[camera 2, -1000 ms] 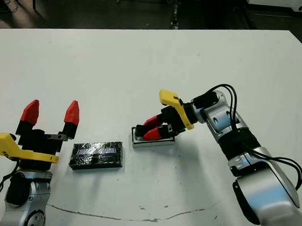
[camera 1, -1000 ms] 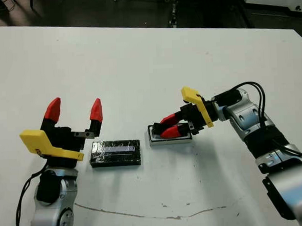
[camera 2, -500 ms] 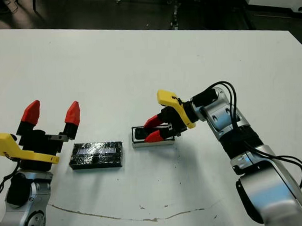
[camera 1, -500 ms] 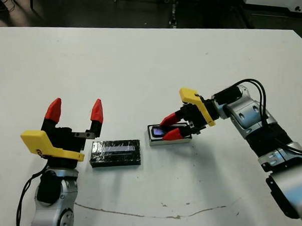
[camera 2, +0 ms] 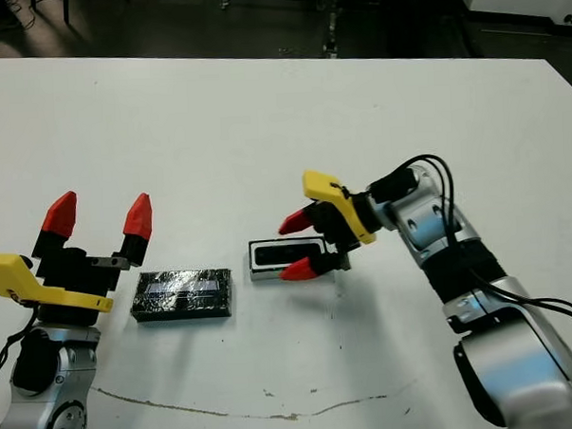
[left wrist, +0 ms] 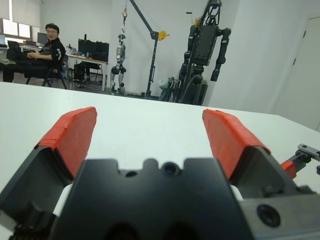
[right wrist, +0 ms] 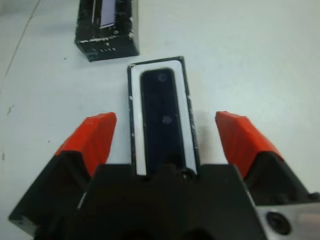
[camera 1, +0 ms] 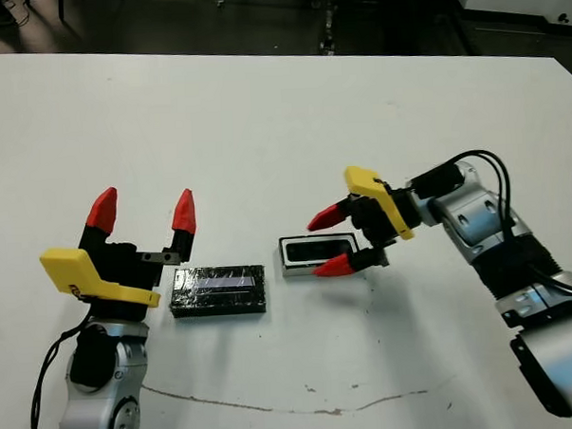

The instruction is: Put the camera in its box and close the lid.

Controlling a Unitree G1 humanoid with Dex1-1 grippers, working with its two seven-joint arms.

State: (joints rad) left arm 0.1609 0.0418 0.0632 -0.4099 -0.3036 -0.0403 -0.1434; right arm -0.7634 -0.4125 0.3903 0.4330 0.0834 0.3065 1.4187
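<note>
The thin matte black bar of a camera point(right wrist: 160, 117) lies flat inside the small shallow white-walled box point(camera 1: 316, 252), which sits a little right of centre in the head views, in the lower half of the frame. The camera fills most of the white tray, with a white margin showing around it. The right gripper point(camera 1: 329, 241) is at the box's right end, its two red-tipped fingers spread wide, one beyond the far long side and one beyond the near long side, holding nothing and not touching the box as far as the wrist view shows. Left of the box, apart from it on the white table point(camera 1: 263, 120), rests the glossy black rectangular lid point(camera 1: 218, 290) with its pale silvery stripe facing up. Further left, at the lower left of the frame, the left gripper point(camera 1: 142, 211) stands with its fingers pointing forward, wide apart and empty, just beside the lid's left end.
</note>
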